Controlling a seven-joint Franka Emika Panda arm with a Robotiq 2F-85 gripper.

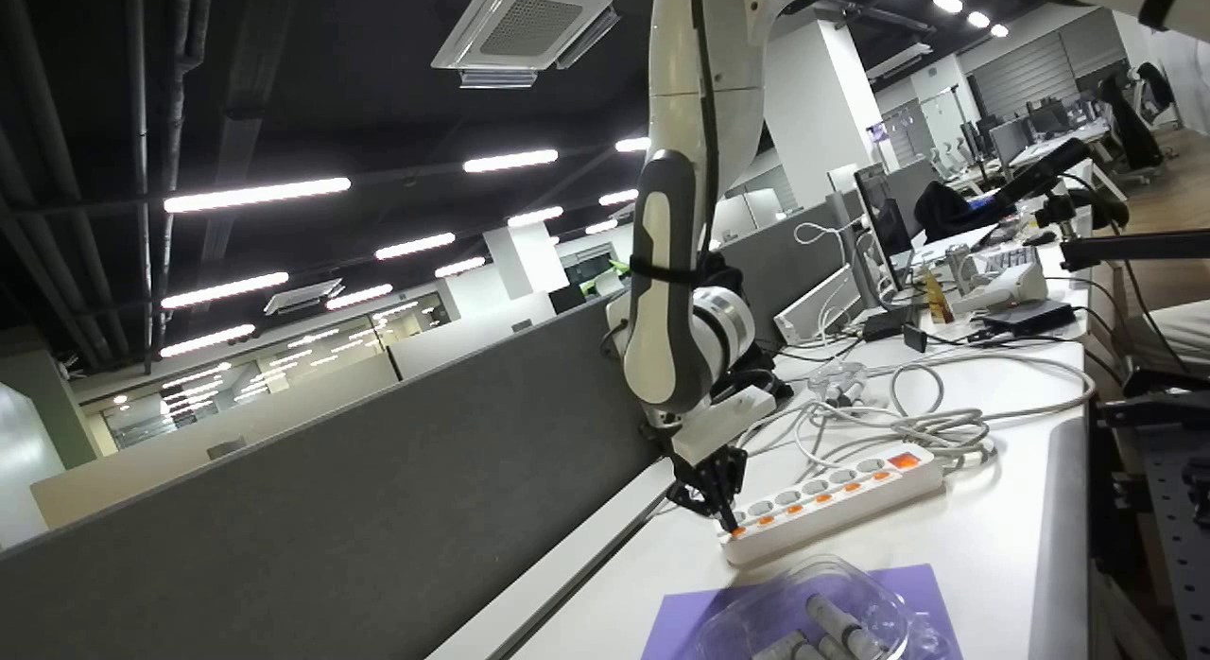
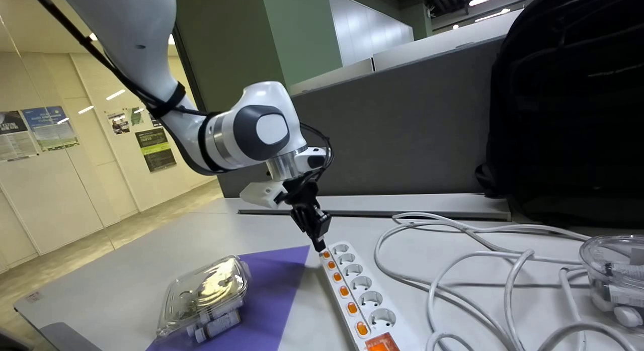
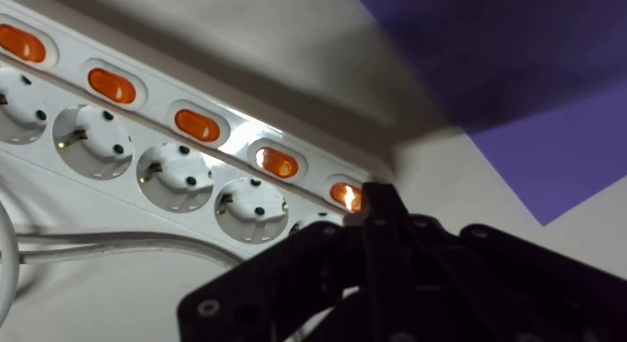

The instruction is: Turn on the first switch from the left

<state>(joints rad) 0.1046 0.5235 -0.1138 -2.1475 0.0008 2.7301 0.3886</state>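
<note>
Gripper (image 2: 319, 246), closed, points down at the first switch (image 3: 344, 195) on the white power strip (image 1: 841, 518), contact unclear.

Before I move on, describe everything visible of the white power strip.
The power strip is long, white and plastic-looking, with a row of six round sockets, six small orange rocker switches alongside and a larger orange-red switch at one end. It lies flat on the white table, sockets up, beside but apart from the purple sheet. The shut gripper points down at the endmost small switch, opposite the larger one, partly hiding it in the wrist view; whether they touch is unclear.
</note>
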